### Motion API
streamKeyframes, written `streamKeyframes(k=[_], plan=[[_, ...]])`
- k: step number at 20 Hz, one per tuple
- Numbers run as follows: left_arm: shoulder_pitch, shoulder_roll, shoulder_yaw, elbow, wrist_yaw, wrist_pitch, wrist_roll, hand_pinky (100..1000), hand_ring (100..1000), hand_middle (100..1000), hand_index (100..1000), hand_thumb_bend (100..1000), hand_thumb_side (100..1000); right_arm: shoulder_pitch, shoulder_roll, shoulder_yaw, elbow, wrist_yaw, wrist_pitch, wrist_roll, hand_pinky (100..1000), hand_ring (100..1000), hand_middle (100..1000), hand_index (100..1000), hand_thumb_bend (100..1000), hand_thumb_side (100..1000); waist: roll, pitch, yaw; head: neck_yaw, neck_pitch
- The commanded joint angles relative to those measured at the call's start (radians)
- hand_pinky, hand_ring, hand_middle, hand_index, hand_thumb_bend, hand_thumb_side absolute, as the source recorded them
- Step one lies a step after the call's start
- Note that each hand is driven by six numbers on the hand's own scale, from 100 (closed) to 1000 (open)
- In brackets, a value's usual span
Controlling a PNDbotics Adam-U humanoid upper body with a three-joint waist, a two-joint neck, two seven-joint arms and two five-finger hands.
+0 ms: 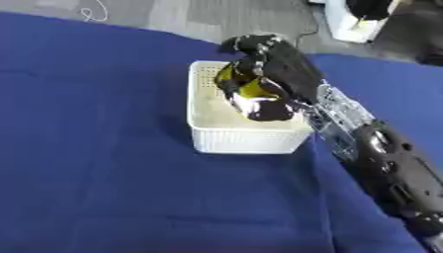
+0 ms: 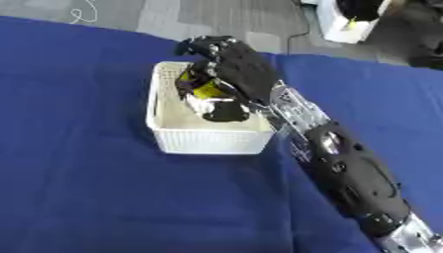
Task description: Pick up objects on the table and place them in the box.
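Observation:
A white perforated box stands on the blue cloth near the middle. My right hand reaches over it from the lower right, fingers curled round a yellow object held inside the box. Something dark with a pale patch shows just below the yellow object, partly hidden by my fingers; I cannot tell whether it is a separate thing. The left hand shows in neither view.
The blue cloth covers the whole table. Beyond its far edge lie grey floor, a white cable and a white unit.

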Motion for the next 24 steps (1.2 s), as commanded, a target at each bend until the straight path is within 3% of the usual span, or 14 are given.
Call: streamKeyframes(k=[1, 2, 3, 4, 8, 12, 16, 20, 24], plan=[[0.000, 0.005, 0.002, -0.016, 0.003, 0.001, 0.003, 958, 777, 813, 850, 100, 756, -0.007, -0.023, -0.022, -0.045, -0.023, -0.001, 0.007, 528, 693, 757, 714, 109, 1000, 0.017, -0.035, -0.005, -0.004, 0.000], [0.001, 0.006, 0.002, -0.016, 0.004, 0.002, 0.004, 958, 777, 813, 851, 100, 756, -0.006, -0.028, -0.023, -0.053, -0.028, 0.000, 0.010, 580, 721, 777, 736, 116, 1000, 0.020, -0.039, -0.007, -0.005, -0.001], [0.002, 0.006, 0.003, -0.016, 0.005, 0.001, 0.005, 958, 777, 813, 850, 100, 756, -0.006, -0.032, -0.025, -0.063, -0.034, 0.001, 0.012, 565, 712, 772, 730, 115, 1000, 0.023, -0.043, -0.009, -0.005, -0.001], [0.003, 0.007, 0.003, -0.016, 0.006, 0.001, 0.006, 958, 777, 813, 851, 100, 757, -0.005, -0.036, -0.025, -0.073, -0.038, 0.000, 0.016, 653, 764, 812, 777, 128, 1000, 0.027, -0.047, -0.011, -0.006, -0.002], [0.006, 0.007, 0.002, -0.016, 0.011, 0.002, 0.007, 958, 778, 814, 851, 100, 759, 0.000, -0.044, -0.022, -0.105, -0.057, -0.006, 0.044, 748, 795, 841, 822, 139, 1000, 0.039, -0.062, -0.017, -0.011, -0.005], [0.013, 0.006, 0.005, -0.016, 0.014, 0.003, 0.012, 958, 778, 814, 852, 100, 760, 0.021, -0.039, -0.030, -0.133, -0.077, 0.004, 0.049, 724, 785, 833, 824, 144, 1000, 0.054, -0.077, -0.029, -0.008, -0.006], [0.029, 0.007, 0.014, -0.016, 0.013, 0.009, 0.020, 959, 779, 815, 853, 100, 762, 0.100, -0.041, -0.048, -0.230, -0.141, 0.029, 0.044, 703, 773, 823, 822, 137, 1000, 0.069, -0.100, -0.064, 0.016, 0.005], [0.055, 0.021, 0.027, -0.016, 0.007, 0.022, 0.032, 959, 778, 815, 854, 100, 762, 0.232, -0.065, -0.076, -0.343, -0.280, 0.075, 0.047, 626, 744, 798, 811, 100, 1000, 0.081, -0.136, -0.117, 0.065, 0.025], [0.075, 0.069, 0.037, -0.016, 0.010, 0.053, 0.038, 960, 779, 817, 855, 100, 760, 0.381, -0.095, -0.135, -0.422, -0.517, 0.128, 0.016, 574, 719, 800, 813, 100, 1000, 0.088, -0.169, -0.165, 0.106, 0.035]])
